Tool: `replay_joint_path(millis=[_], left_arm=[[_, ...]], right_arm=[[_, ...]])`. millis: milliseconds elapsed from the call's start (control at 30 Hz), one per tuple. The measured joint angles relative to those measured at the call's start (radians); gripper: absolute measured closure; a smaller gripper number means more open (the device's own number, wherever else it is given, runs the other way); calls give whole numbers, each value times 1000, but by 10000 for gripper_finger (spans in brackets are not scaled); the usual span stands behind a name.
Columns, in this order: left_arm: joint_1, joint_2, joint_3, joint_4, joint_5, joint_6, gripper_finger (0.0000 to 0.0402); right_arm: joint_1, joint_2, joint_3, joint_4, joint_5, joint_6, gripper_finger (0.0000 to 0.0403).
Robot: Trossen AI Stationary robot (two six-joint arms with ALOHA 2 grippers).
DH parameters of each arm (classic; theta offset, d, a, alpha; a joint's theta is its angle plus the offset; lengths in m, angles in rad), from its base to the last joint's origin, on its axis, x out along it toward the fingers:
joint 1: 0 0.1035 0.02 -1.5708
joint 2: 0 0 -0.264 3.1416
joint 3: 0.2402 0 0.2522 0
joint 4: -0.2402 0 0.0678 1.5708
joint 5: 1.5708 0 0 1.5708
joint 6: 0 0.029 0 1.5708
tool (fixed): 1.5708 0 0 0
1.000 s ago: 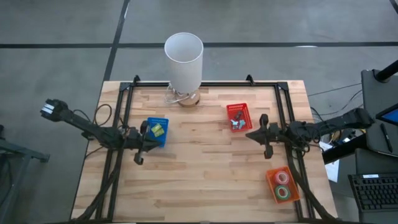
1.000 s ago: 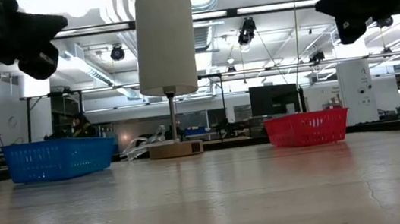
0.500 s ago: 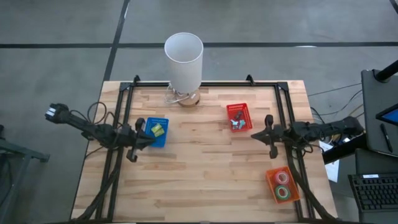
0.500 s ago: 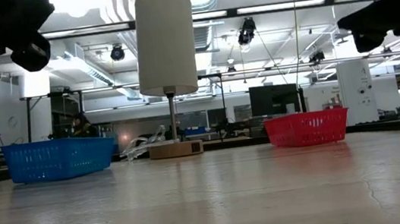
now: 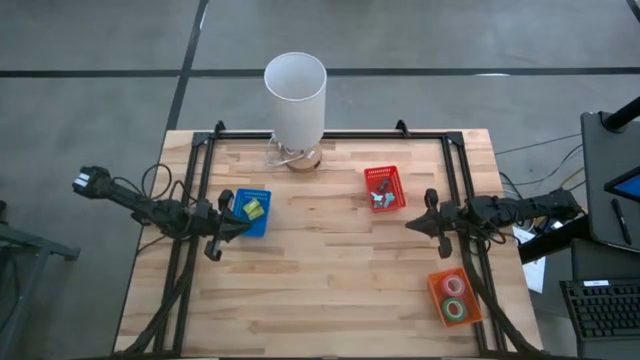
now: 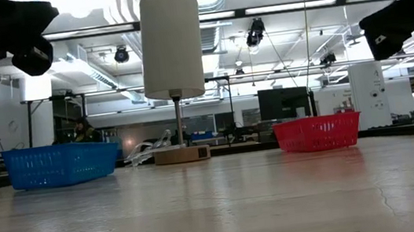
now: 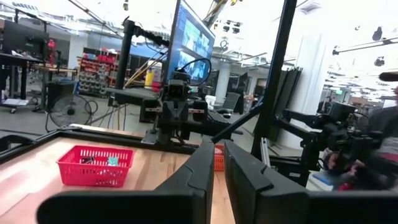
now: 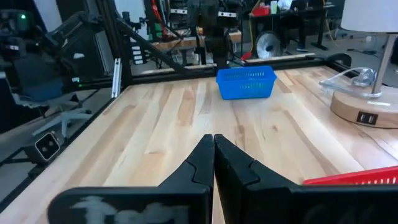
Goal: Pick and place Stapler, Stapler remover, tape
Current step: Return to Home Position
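Note:
Two tape rolls, one red (image 5: 455, 286) and one green (image 5: 455, 309), lie flat in an orange basket (image 5: 440, 300) at the table's near right corner. A red basket (image 5: 384, 176) at far right holds several small light-blue and dark grey pieces. A blue basket (image 5: 254, 222) on the left holds yellow-green pieces (image 5: 252, 208). I cannot make out a stapler. My left gripper (image 5: 213, 238) (image 7: 219, 163) hovers shut just near-left of the blue basket. My right gripper (image 5: 431, 222) (image 8: 213, 148) hovers shut between the red and orange baskets. Both are well above the table in the low view.
A lamp with a white cylindrical shade (image 5: 296, 92) stands on a round wooden base (image 6: 182, 155) at the middle of the far edge. A black frame (image 5: 330, 134) runs along the far and side edges. Bare wood lies between the baskets.
My left gripper has barely moved, and my right gripper has come down a little and drawn back slightly toward the right edge. Most of this happened in the first half second. The baskets have stayed where they were.

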Motion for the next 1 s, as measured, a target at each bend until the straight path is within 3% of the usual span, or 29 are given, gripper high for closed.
replay_joint_path(millis=[1000], left_arm=[[0, 0, -2, 0, 0, 0, 362]], right_arm=[[0, 17, 0, 5, 0, -3, 394]])
